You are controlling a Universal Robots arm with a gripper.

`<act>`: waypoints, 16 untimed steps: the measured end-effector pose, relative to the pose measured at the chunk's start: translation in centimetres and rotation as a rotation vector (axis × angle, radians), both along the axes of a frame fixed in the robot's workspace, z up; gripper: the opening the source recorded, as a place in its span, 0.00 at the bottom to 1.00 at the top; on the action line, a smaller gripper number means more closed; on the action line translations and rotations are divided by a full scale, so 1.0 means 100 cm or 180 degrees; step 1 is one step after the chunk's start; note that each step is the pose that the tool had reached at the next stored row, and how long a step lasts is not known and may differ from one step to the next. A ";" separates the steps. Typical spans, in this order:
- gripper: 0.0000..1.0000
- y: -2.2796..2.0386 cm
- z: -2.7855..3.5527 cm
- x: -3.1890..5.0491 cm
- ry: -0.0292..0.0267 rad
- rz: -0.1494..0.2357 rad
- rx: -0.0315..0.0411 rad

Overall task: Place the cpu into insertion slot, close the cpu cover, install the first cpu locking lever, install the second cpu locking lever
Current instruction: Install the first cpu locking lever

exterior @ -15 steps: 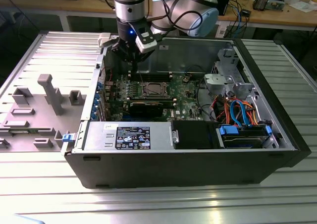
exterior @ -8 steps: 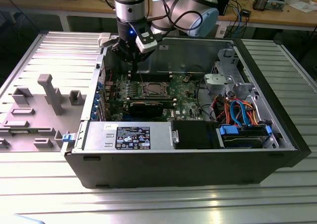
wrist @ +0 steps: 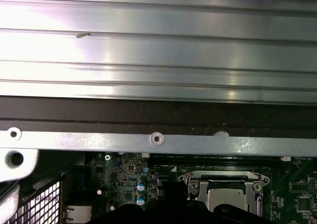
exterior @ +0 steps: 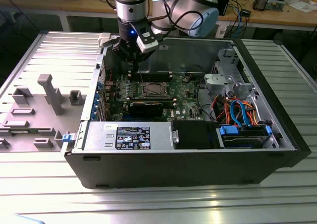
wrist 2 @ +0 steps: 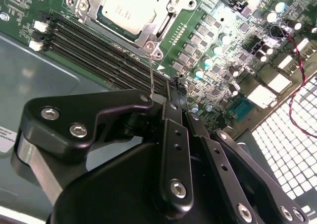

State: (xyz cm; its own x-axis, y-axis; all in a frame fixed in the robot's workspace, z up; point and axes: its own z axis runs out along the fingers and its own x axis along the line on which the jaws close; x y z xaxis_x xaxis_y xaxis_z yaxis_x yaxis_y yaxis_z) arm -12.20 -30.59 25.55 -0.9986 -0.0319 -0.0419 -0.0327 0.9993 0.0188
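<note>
Ribbed aluminium table (exterior: 44,199) carries an open black PC case (exterior: 188,164); a wooden bench with cables is seen behind it. Grey fixture blocks (exterior: 49,92) sit on the table at the exterior view's left.

The cpu (exterior: 151,89) is seen seated flat in the insertion slot (exterior: 144,94) on the green motherboard (exterior: 185,92), silver face up. The cpu cover (wrist 2: 162,17) is down over it, framing the chip in the second wrist view.

The gripper (exterior: 130,61) hangs above the board, near the case's back wall, just beyond the memory slots (wrist 2: 99,45).

A thin wire locking lever (wrist 2: 151,70) is shown in the second wrist view, its long axis running from the socket corner to the fingertips (wrist 2: 148,99); the fingers appear narrowed onto its end, though actual grip cannot be confirmed.

The case's top rail (wrist: 158,140) and the table ribs beyond it are shown in the first wrist view, with the socket at the frame edge.
</note>
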 end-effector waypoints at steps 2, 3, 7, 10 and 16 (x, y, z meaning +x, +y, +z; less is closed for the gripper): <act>0.11 0.0000 0.0000 0.0023 0.0000 0.0000 0.0000; 0.11 0.0000 0.0000 0.0034 0.0000 0.0000 0.0000; 0.11 0.0000 0.0000 0.0076 0.0000 0.0000 0.0000; 0.11 0.0000 0.0000 0.0127 0.0000 0.0000 0.0000; 0.11 0.0000 -0.0001 0.0261 0.0000 0.0000 0.0000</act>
State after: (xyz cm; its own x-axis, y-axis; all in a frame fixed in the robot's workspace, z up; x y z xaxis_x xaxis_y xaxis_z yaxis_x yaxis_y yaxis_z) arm -9.59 -30.59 25.54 -0.9986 -0.0320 -0.0418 -0.0328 0.9993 0.0188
